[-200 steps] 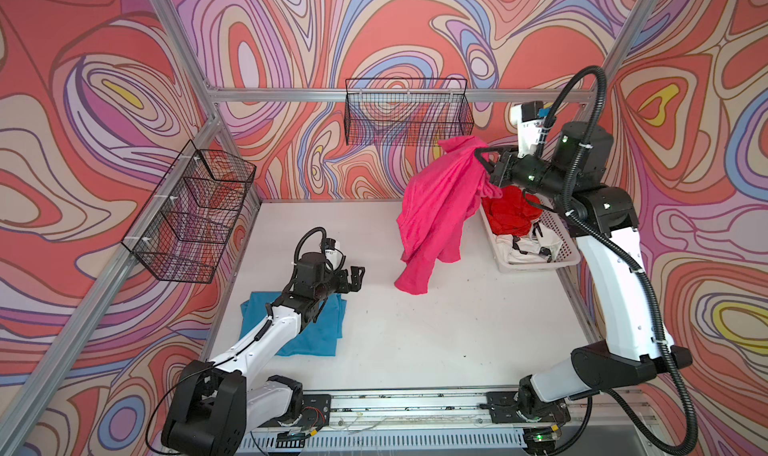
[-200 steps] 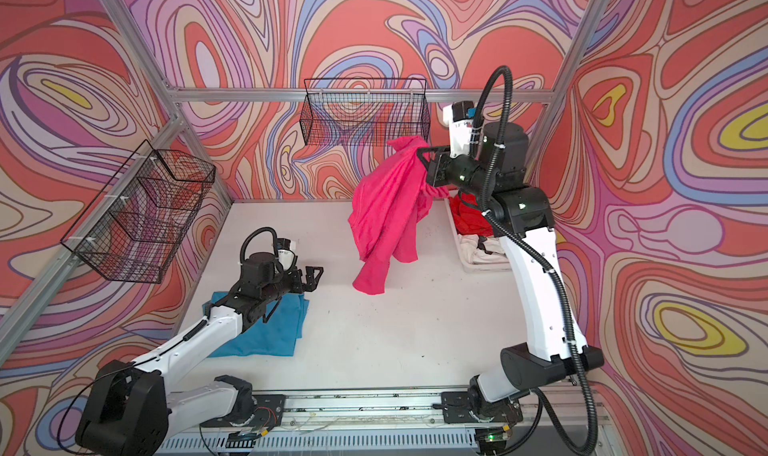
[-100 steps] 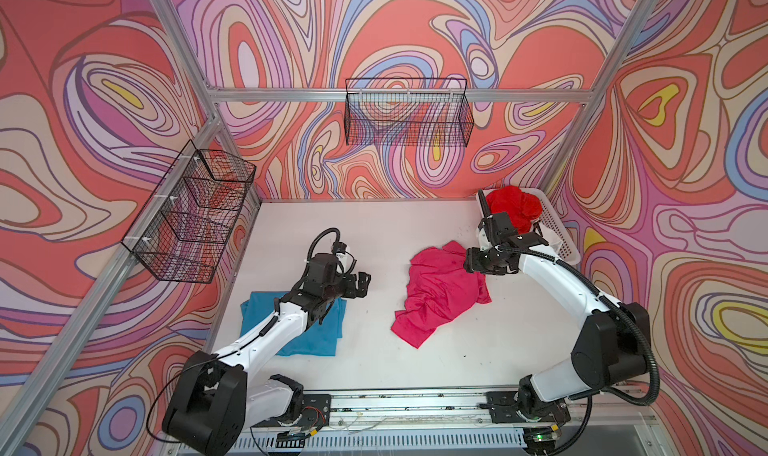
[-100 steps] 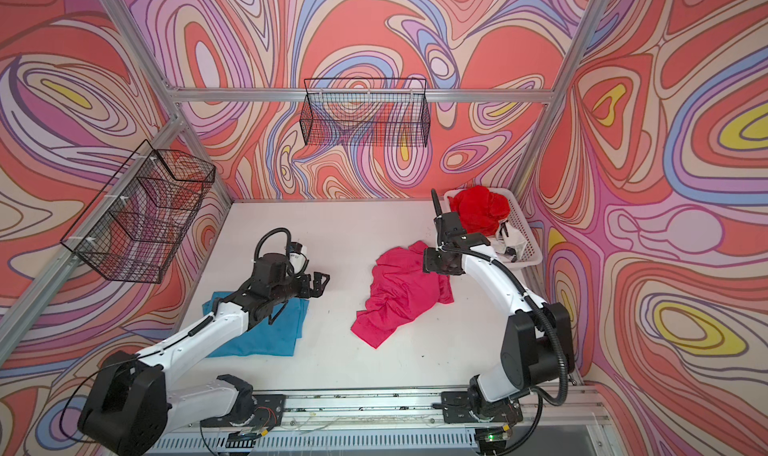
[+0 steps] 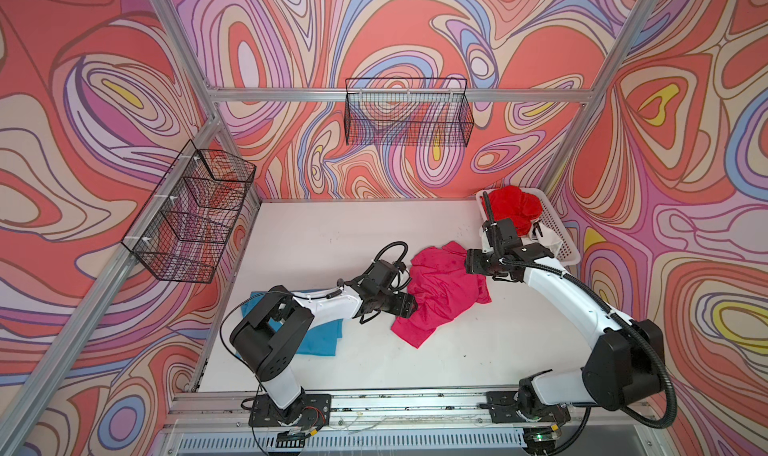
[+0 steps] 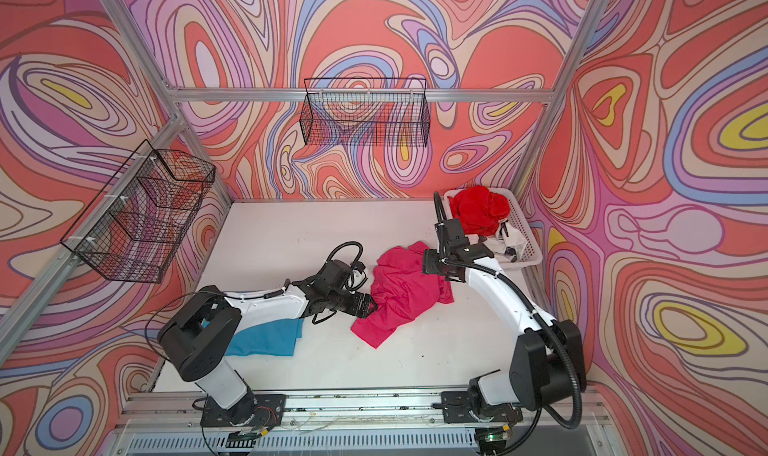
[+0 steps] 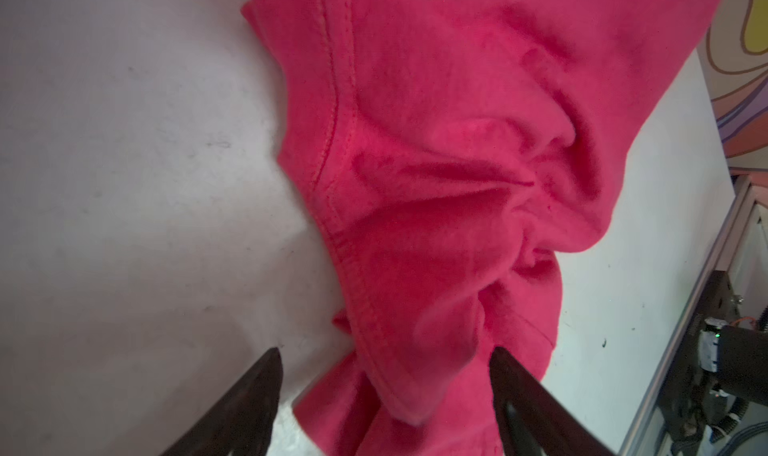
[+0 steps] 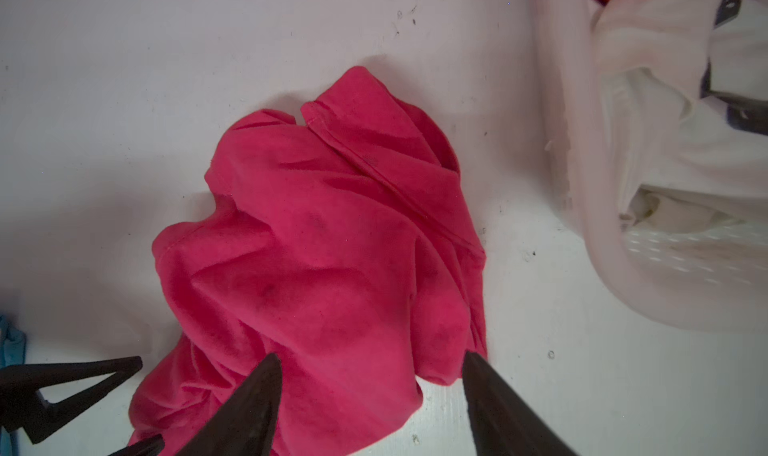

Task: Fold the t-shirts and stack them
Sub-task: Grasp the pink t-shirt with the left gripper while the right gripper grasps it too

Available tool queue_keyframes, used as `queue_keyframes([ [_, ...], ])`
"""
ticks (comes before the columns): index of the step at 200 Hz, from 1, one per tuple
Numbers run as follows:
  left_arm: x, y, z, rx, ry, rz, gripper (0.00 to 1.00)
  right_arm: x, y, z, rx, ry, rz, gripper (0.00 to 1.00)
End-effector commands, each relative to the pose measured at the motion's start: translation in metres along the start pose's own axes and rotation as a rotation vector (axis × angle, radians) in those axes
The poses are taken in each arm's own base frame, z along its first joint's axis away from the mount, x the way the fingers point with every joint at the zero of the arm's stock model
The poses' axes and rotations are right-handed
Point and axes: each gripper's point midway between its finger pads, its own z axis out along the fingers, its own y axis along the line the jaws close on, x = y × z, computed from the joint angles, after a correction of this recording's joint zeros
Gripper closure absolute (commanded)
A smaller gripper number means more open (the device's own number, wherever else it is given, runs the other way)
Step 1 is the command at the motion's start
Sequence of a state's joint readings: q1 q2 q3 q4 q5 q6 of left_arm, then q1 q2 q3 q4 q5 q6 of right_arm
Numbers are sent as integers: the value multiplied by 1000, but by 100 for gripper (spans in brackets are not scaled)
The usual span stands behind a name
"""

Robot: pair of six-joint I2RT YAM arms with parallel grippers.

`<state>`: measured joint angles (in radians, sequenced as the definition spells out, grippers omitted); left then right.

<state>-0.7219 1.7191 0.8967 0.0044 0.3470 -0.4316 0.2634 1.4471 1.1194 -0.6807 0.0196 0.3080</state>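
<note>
A magenta-pink t-shirt point(image 5: 440, 292) point(image 6: 403, 292) lies crumpled in the middle of the table. My left gripper point(image 5: 411, 306) point(image 7: 384, 358) is open at its left edge, with a hemmed fold point(image 7: 386, 375) between the spread jaws. My right gripper point(image 5: 470, 262) point(image 8: 370, 360) is open over the shirt's right edge, and the cloth point(image 8: 324, 246) lies well below its fingers. A teal-blue t-shirt point(image 5: 320, 337) point(image 6: 266, 337) lies flat at the front left, partly under my left arm. A red t-shirt point(image 5: 515, 208) and a white one point(image 8: 665, 142) sit in the basket.
A white plastic basket point(image 5: 561, 242) point(image 6: 525, 242) stands at the back right corner, close beside my right wrist. Black wire baskets hang on the back wall point(image 5: 407, 117) and on the left wall point(image 5: 191, 217). A metal rail point(image 5: 374, 404) runs along the front edge.
The pink t-shirt hung high from my shut right gripper; it now lies on the table and that gripper has lowered and opened. My left gripper moved right from the teal shirt to the pink one.
</note>
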Motion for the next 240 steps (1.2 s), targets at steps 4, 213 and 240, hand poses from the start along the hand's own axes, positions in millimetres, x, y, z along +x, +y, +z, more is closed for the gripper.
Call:
queue_keyframes([
  [4, -5, -19, 10, 83, 26, -23, 42, 0, 0, 29, 16, 23, -27, 28],
  [213, -240, 52, -61, -292, -203, 202, 53, 84, 94, -11, -127, 161, -89, 36],
  [240, -212, 59, -65, -303, -184, 147, 26, 84, 90, 8, -109, 148, -72, 33],
])
